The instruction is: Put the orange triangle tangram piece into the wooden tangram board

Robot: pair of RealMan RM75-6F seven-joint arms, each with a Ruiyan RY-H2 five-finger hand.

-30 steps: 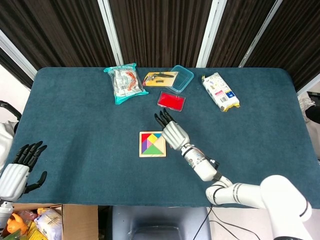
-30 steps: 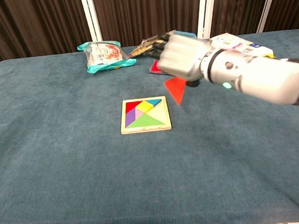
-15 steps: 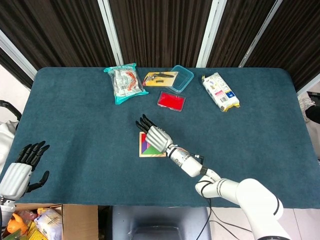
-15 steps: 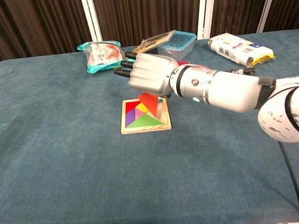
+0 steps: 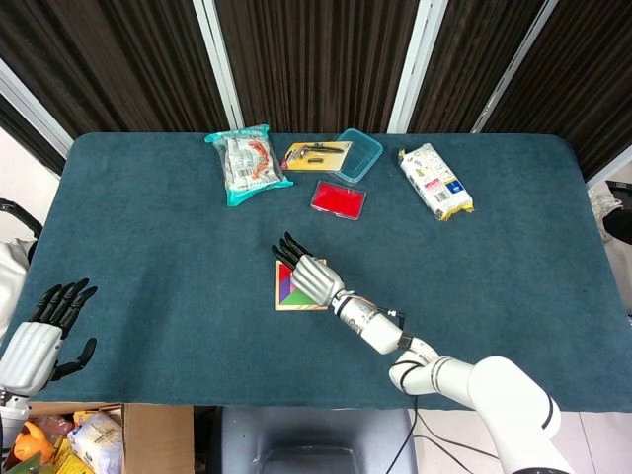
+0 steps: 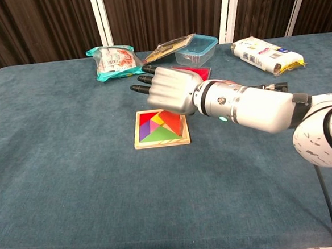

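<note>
The wooden tangram board (image 6: 156,143) lies mid-table with several coloured pieces set in it; in the head view only its left part (image 5: 284,292) shows. My right hand (image 6: 169,90) hovers low over the board's right half, fingers stretched toward the back left. It holds the orange triangle (image 6: 172,121) from above, and the piece is tilted down onto the board's right side. Whether it sits flat in its slot is hidden by the hand (image 5: 308,272). My left hand (image 5: 44,331) hangs off the table's front-left corner, fingers apart and holding nothing.
Along the back of the table are a teal snack bag (image 5: 247,163), a yellow tool pack (image 5: 316,153), a clear plastic container (image 5: 357,154), a red flat case (image 5: 339,198) and a white packet (image 5: 434,181). A cardboard box (image 5: 148,434) stands below the front edge.
My right hand carried the orange triangle left from beside the board to over it, then dropped lower, bringing the piece down onto the board's right side. The left hand stayed put.
</note>
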